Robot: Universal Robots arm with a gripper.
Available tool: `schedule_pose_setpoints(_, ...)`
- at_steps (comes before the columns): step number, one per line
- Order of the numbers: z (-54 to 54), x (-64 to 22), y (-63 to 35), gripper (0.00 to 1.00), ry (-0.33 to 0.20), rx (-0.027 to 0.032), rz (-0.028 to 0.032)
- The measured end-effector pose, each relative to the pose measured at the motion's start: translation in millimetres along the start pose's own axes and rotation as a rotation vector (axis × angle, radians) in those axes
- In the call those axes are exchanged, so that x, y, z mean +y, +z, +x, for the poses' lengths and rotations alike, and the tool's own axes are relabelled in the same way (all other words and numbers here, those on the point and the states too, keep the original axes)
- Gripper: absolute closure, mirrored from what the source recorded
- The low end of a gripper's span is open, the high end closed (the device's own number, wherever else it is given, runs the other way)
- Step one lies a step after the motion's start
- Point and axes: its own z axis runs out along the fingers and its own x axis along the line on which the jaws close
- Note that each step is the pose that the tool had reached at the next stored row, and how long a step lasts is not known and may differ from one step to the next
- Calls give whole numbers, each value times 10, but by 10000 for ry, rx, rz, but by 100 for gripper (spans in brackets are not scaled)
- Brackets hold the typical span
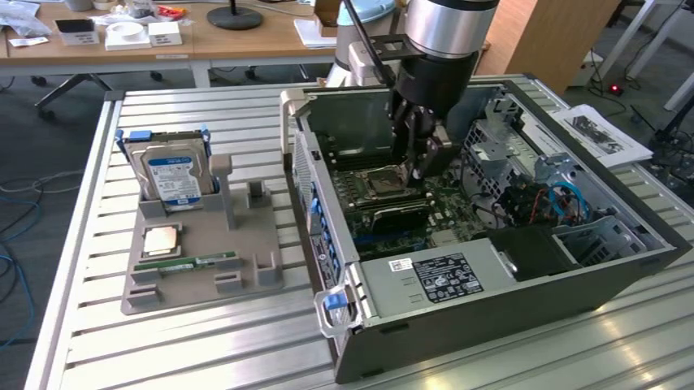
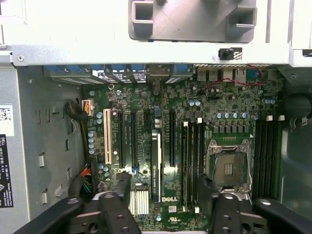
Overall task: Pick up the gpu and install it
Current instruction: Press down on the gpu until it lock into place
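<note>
The gpu [image 2: 156,165] is seen edge-on as a thin dark card standing upright in a long slot of the motherboard [image 2: 224,112], between the other expansion slots. My gripper [image 2: 165,186] hangs above it inside the open PC case [image 1: 564,280]. The jaws are open and straddle the card, and the black fingers [image 2: 123,187] stand clear of it on both sides. In the exterior view my gripper [image 1: 418,166] reaches down from the arm into the middle of the case, over the board.
The CPU socket [image 2: 229,165] and memory slots lie beside the card. Drive cages and cables [image 1: 553,199] fill the case's right end. Outside, a grey holder [image 1: 201,272] on the slatted table carries a hard drive [image 1: 171,175], a processor [image 1: 161,240] and a green memory stick [image 1: 201,262].
</note>
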Motion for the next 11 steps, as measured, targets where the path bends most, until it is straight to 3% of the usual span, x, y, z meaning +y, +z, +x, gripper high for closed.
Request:
schedule_pose_setpoints(1, 0, 0, 0, 33, 0, 0, -1)
schedule_pose_setpoints(6, 0, 0, 0, 56, 0, 0, -1)
schedule_pose_setpoints(7, 0, 0, 0, 56, 0, 0, 0)
schedule_pose_setpoints(10, 0, 0, 0, 74, 0, 0, 0)
schedule_pose_setpoints(11, 0, 0, 0, 74, 0, 0, 0)
